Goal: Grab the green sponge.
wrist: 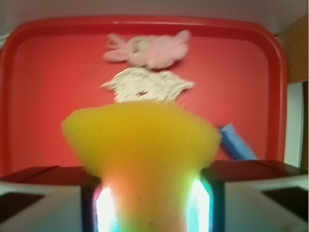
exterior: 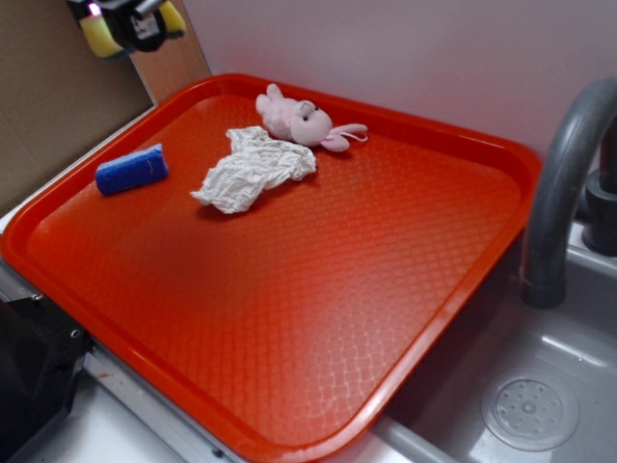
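The black gripper (exterior: 132, 24) is positioned high at the upper left of the exterior view, above and outside the far-left corner of the red plastic tray (exterior: 289, 386). It is clamped on the yellow foam sponge (wrist: 142, 145), which bulges out on both sides of the jaws; the wrist view shows the foam pinched narrow between the two fingers (wrist: 43, 193). The sponge is lifted clear of the tray surface. Its green scouring layer is not discernible, probably because the wrist view is blurred.

On the tray lie three items:
- a blue rectangular sponge (exterior: 131, 169) near the left rim;
- a white crumpled cloth (exterior: 253, 169) toward the far centre;
- a pink plush rabbit (exterior: 304, 120) touching the cloth's far edge.

A grey sink (exterior: 521, 386) with a curved grey faucet (exterior: 564, 183) adjoins the tray's right side.
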Controlling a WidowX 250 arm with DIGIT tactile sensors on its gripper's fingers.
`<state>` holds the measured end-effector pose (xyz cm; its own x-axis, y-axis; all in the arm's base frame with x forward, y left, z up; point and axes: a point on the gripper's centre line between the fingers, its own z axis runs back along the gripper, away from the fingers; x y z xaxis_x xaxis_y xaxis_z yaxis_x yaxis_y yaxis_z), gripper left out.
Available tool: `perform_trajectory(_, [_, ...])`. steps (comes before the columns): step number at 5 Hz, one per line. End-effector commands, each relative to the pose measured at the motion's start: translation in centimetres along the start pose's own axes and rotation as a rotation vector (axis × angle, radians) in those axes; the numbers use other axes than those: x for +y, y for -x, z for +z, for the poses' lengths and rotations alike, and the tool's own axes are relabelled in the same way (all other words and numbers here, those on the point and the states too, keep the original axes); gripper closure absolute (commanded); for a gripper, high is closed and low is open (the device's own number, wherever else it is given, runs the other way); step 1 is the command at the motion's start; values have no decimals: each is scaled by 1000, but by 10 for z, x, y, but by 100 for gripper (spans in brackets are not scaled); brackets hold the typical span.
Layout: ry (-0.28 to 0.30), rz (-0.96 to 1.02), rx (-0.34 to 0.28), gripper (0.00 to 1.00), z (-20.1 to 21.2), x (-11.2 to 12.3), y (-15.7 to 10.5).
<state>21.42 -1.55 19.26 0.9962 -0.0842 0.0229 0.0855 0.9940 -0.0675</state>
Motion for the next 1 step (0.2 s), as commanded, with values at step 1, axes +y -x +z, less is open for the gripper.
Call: perform_trajectory(1, [6,-106,-55,100,36,3,5])
